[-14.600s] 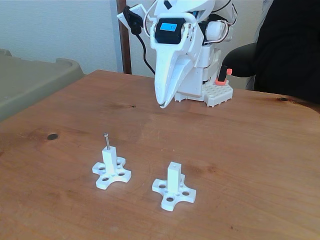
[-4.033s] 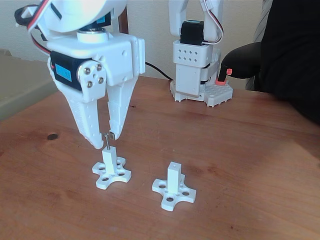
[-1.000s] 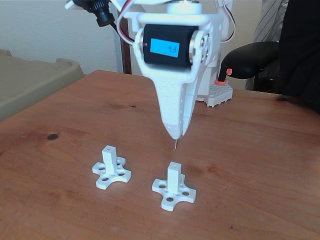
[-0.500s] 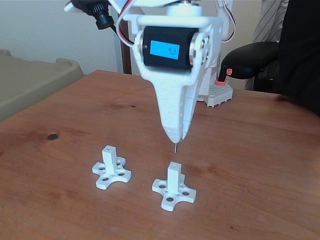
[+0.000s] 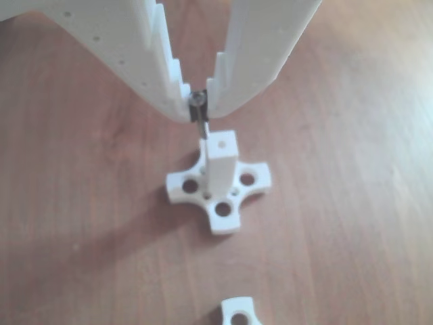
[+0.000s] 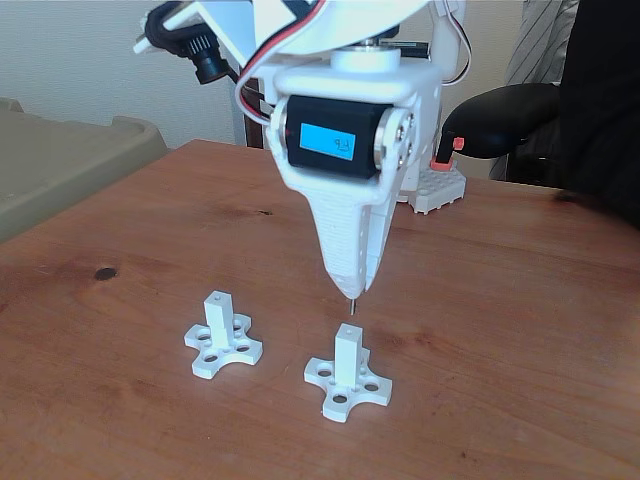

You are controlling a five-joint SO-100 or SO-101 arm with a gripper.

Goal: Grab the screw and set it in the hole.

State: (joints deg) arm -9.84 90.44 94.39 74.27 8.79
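In the other view, the white plastic two-finger gripper comes down from the top of the frame with its toothed fingertips pinched on the round head of the thin silver metal screw, so the shank hangs free below, pointing down; gripping it by the head leaves the tip exposed for insertion. Just below, centre frame, stands the white plastic post with a cross-shaped base, and the small round hole in its square top face sits slightly right of the screw tip, so a small sideways correction looks needed before lowering. A corner of a second white cross-shaped post shows at the bottom edge. In the fixed view, the gripper hangs nose-down over the brown wooden table, clamped on the screw, whose tip pokes out just above the right-hand post, near its top but apart from it. The other post stands at left, well apart and with nothing in it; the upright carry suits a straight vertical drop into the hole.
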